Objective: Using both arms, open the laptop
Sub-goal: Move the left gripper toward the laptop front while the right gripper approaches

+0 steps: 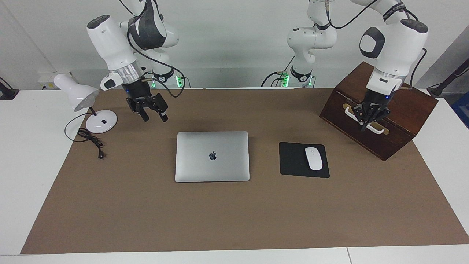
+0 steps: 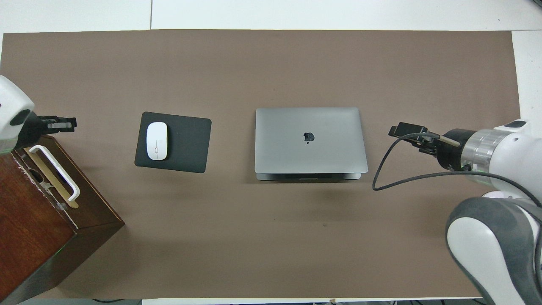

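The laptop point(image 1: 212, 156) lies shut and flat in the middle of the bench point(image 1: 33, 154), beside the mouse pad point(image 1: 303, 160); neither arm touches it. My left pincer point(image 1: 367, 118), fingertips pressed together, hangs over the wooden box point(image 1: 403, 113); my right pincer point(image 1: 152, 113), fingers spread, hangs over the mat near the lamp point(image 1: 78, 97). I judge one pincer should pin the base while the other lifts the lid's opening edge slowly.
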Robot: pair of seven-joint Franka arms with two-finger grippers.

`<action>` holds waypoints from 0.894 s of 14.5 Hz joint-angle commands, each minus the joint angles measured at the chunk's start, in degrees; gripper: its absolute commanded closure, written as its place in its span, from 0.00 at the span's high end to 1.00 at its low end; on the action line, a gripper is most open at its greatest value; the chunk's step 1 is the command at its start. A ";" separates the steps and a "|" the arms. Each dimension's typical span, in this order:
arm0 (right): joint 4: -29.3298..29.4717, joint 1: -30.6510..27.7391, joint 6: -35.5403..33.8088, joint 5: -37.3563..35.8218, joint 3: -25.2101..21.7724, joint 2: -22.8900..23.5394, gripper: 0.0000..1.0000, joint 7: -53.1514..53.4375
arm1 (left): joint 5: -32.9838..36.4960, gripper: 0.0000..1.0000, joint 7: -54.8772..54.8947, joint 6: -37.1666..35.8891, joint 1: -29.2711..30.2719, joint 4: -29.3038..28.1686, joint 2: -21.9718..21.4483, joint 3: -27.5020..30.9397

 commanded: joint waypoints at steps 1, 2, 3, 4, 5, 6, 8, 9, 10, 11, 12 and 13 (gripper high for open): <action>-8.73 4.46 10.72 10.95 -0.10 -3.75 1.00 1.25 | -0.96 0.00 2.05 10.23 -3.66 -12.91 -6.82 0.64; -10.58 6.74 14.59 15.09 -0.10 -3.84 1.00 1.25 | -0.96 0.00 2.05 13.75 -4.98 -16.25 -7.96 0.64; -12.25 9.46 18.54 18.61 -0.10 -3.76 1.00 1.25 | -0.96 0.00 2.05 16.40 -6.13 -18.90 -8.93 0.64; -13.49 11.67 21.97 21.43 -0.10 -3.58 1.00 1.25 | -1.05 0.00 2.05 17.99 -7.44 -20.40 -9.38 0.64; -14.46 14.04 25.14 24.24 -0.10 -3.23 1.00 1.25 | -0.96 0.00 1.96 19.05 -8.59 -21.55 -9.73 0.64; -15.16 16.24 27.70 27.14 -0.10 -3.06 1.00 1.25 | -0.96 0.00 2.05 20.63 -9.82 -22.86 -10.08 0.64; -15.78 19.76 31.66 31.81 -0.10 -2.35 1.00 1.25 | -0.96 0.00 1.53 26.59 -12.63 -26.81 -10.96 0.55; -16.22 21.60 33.85 34.01 -0.10 -1.65 1.00 1.17 | -1.05 0.00 1.44 29.23 -14.03 -28.57 -11.05 0.46; -16.49 23.88 37.01 36.03 -0.10 -0.78 1.00 1.17 | -1.05 0.00 1.26 31.52 -15.18 -29.63 -10.88 0.46; -16.49 26.17 39.91 38.75 -0.10 0.54 1.00 1.08 | -1.05 0.00 1.26 33.02 -15.89 -30.60 -10.88 0.46; -16.49 28.45 42.55 42.17 -0.10 1.68 1.00 0.56 | -1.05 0.00 1.17 34.69 -16.68 -31.48 -10.79 0.46; -16.31 30.30 44.66 45.25 -0.01 3.00 1.00 0.20 | -1.05 0.00 1.17 36.44 -17.73 -32.27 -10.53 0.37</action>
